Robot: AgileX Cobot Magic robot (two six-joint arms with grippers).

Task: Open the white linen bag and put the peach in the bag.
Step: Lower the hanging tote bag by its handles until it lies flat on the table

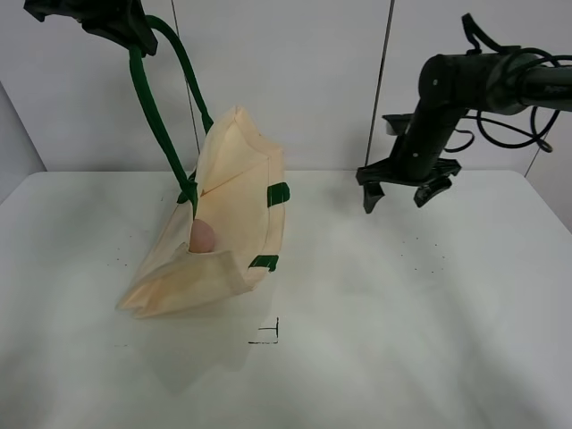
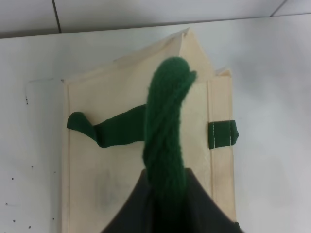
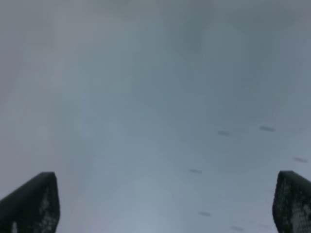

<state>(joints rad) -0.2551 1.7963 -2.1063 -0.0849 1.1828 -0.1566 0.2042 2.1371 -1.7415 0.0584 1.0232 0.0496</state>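
Observation:
The white linen bag hangs half-lifted on the left of the table, its mouth held open. My left gripper is high at the top left, shut on one dark green strap handle. The peach sits inside the open mouth. In the left wrist view the handle runs out of the gripper down to the bag; the peach is hidden there. My right gripper is open and empty above the table, right of the bag. Its fingertips show over bare table.
The white table has a small black corner mark in front of the bag. A second green handle lies flat on the bag. Small green tabs sit at the bag's edge. A wall stands behind.

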